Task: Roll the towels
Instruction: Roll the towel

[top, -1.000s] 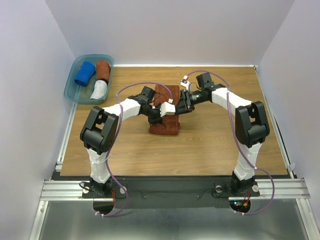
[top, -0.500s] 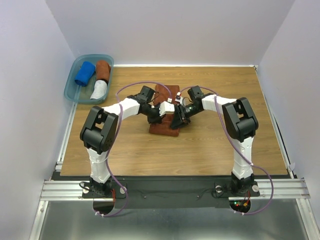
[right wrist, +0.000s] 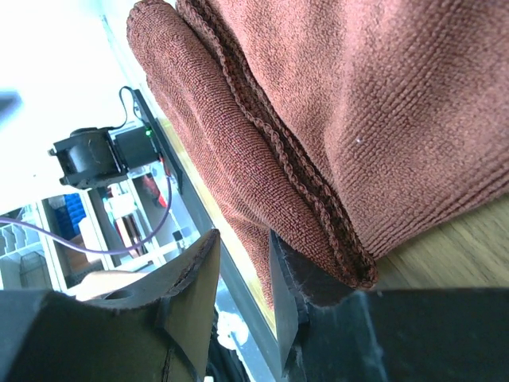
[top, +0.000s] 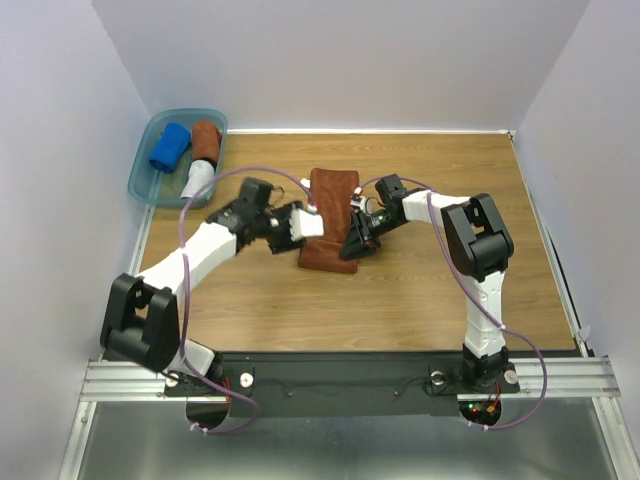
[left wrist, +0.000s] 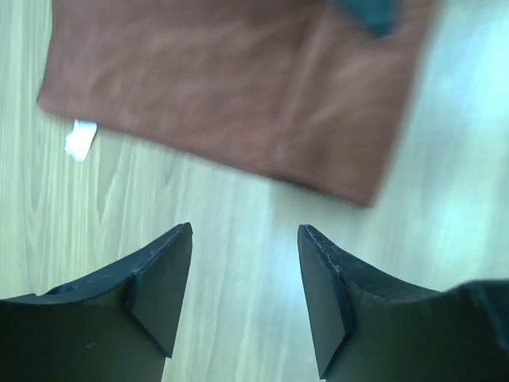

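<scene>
A rust-brown towel (top: 330,215) lies flat and folded at the table's middle. It also shows in the left wrist view (left wrist: 238,87), with a white tag (left wrist: 80,139), and in the right wrist view (right wrist: 334,103). My left gripper (top: 306,224) is open and empty, over bare wood just left of the towel (left wrist: 245,239). My right gripper (top: 353,240) is at the towel's right near edge. Its jaws (right wrist: 243,237) stand narrowly open with the towel's near edge between them, and the towel's folded hem rests on the outside of one finger (right wrist: 306,282). A light grey rolled towel (top: 198,180) lies in the tub.
A translucent blue tub (top: 141,165) stands at the back left corner. It also holds a blue roll (top: 169,146) and a rust-brown roll (top: 206,140). White walls close in the table on three sides.
My left arm has drawn back to the left, off the towel, with its gripper open. My right gripper has come down and in to the towel's right near edge.
</scene>
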Motion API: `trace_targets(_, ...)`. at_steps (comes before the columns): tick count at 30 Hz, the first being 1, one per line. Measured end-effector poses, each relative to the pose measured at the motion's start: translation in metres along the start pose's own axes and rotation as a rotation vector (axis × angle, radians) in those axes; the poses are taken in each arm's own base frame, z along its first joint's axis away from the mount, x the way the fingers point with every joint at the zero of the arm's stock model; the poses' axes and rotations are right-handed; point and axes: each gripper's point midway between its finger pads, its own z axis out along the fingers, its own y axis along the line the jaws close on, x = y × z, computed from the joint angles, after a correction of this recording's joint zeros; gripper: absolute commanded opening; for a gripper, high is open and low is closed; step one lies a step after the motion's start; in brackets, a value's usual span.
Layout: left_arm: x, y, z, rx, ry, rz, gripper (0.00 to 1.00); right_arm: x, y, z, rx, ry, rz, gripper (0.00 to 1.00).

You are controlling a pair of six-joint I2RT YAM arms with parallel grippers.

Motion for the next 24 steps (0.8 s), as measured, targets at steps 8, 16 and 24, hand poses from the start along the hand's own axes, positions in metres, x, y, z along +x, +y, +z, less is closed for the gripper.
trace_targets(8, 0.013, -0.096, 0.045, 0.085, 0.055, 0.257, 0.68, -0.001, -0.006, 0.001, 0.026, -0.006, -0.007, 0.35)
trace_targets(16, 0.01, -0.086, 0.065, -0.008, 0.062, 0.427, 0.68, -0.001, -0.008, 0.001, 0.033, -0.007, -0.024, 0.35)
trace_targets(24, 0.009, -0.088, 0.086, -0.021, 0.073, 0.543, 0.68, -0.002, -0.009, 0.002, 0.024, 0.0, -0.018, 0.35)
